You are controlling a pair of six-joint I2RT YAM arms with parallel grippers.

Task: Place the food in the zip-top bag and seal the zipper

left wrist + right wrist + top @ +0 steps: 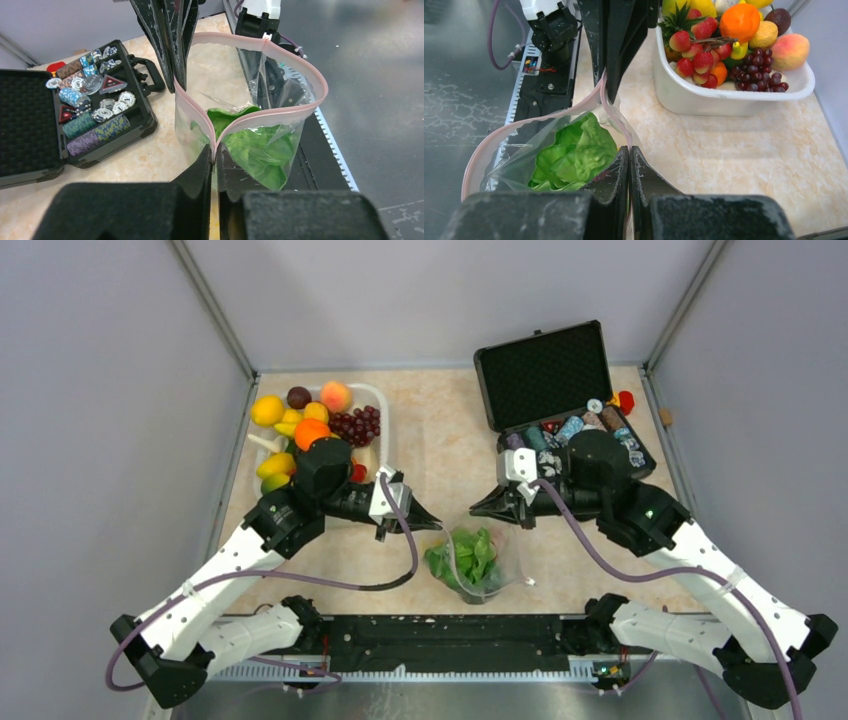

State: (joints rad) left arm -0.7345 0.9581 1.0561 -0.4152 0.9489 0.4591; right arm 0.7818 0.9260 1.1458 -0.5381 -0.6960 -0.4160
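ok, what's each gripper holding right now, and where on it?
Both hold the zip-top bag by its zipper: left gripper pinches one end of the open mouth, right gripper the back rim partway along, lettuce inside.

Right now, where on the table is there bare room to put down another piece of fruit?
Bare tabletop lies between the white basin and the black case, behind the zip-top bag. The near middle is crowded: left hand and right hand both pinch the bag's mouth there.

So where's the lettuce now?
Top view: the lettuce is inside the zip-top bag, near-centre of the table, between the left hand and right hand.
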